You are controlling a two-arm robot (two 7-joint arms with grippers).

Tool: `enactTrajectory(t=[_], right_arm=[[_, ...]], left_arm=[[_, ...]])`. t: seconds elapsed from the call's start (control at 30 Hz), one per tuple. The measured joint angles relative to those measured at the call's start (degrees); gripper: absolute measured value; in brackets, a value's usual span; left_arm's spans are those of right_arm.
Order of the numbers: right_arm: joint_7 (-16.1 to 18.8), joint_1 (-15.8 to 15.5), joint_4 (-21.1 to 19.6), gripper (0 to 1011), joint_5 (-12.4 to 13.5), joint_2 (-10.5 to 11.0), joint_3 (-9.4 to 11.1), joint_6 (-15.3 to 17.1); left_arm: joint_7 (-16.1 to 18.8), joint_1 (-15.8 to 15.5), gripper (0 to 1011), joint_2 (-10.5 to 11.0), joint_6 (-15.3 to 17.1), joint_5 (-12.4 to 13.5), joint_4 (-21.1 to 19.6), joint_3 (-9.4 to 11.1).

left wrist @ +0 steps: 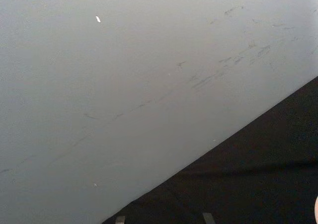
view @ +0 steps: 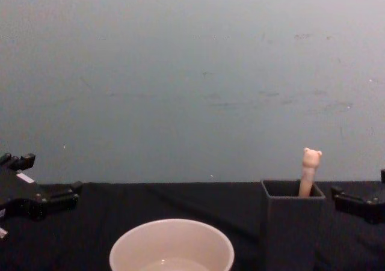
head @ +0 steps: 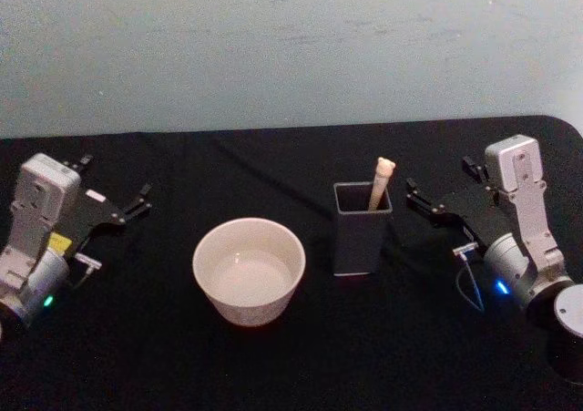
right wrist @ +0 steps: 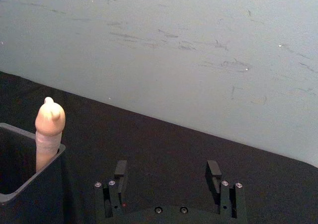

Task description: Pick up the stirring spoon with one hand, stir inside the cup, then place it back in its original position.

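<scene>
The right end effector hovers over the black desk just right of the dark grey square holder, its two black fingers spread apart and grasping nothing, as the right wrist view shows with bare cloth between them. It points toward the holder's upper right side without touching it. Behind it, the silver right arm angles back toward the desk's right edge.

The stirring spoon stands inside the holder, leaning toward the far right corner, its pale beige handle and small bear-head top rising above the rim; the bowl end is hidden inside. From the chest view the bear head clears the holder's rim against the grey-blue wall.

The cream-white cup sits near the desk's middle, left of the holder and apart from it, upright, slightly nearer the robot.

At the far left the left end effector rests low above the desk, well apart from the cup, its fingers released and empty, pointing toward the centre.
</scene>
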Motion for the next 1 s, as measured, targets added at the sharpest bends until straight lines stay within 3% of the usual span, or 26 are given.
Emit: enactTrajectory(t=[1.0], right_arm=[[0.0,0.0,0.0,1002,0.0,0.0,0.0,0.0]], left_arm=[[0.0,0.0,1001,0.0,0.0,0.0,0.0,0.0]])
